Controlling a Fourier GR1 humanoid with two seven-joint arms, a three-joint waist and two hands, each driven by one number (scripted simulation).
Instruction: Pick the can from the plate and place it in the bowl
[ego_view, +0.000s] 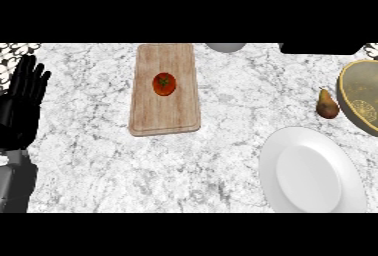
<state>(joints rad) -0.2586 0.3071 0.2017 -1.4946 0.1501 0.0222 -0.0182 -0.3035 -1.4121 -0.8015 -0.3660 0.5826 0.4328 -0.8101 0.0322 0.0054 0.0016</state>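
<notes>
**A:** Any labels or lettering to read?

**B:** None I can make out. The wooden cutting board (166, 112) shows only its grain, and the white plate (310, 172) is plain.

**A:** Where is the can?

**B:** I cannot find it in this view. The plate lies at the lower right of the marble tabletop (148, 170). The bowl (345, 82), olive-yellow, sits farther back at the right edge, which cuts off part of it. There is a pale yellow round patch inside it, but I cannot tell what it is.

**A:** And the hand?

**B:** The left hand (21, 107) rests at the left edge with its fingers (28, 70) straight and pointing up, holding nothing. It is well apart from both plate and bowl.

**A:** What stands near the bowl?

**B:** A brown pear (327, 106) stands upright just beside the bowl's left rim, with the plate in front of it. The plate's far rim comes near both.

**A:** What about the edges at the back?

**B:** A pale round thing (225, 47) and a black object (321, 48) are both cut off by the top edge.

**A:** Open room?

**B:** A broad stretch of bare marble runs between the hand and the board, and across the front as far as the plate. The board lies lengthwise left of centre with a red tomato (164, 84) on its far half. Another open strip separates the board from the pear.
</notes>
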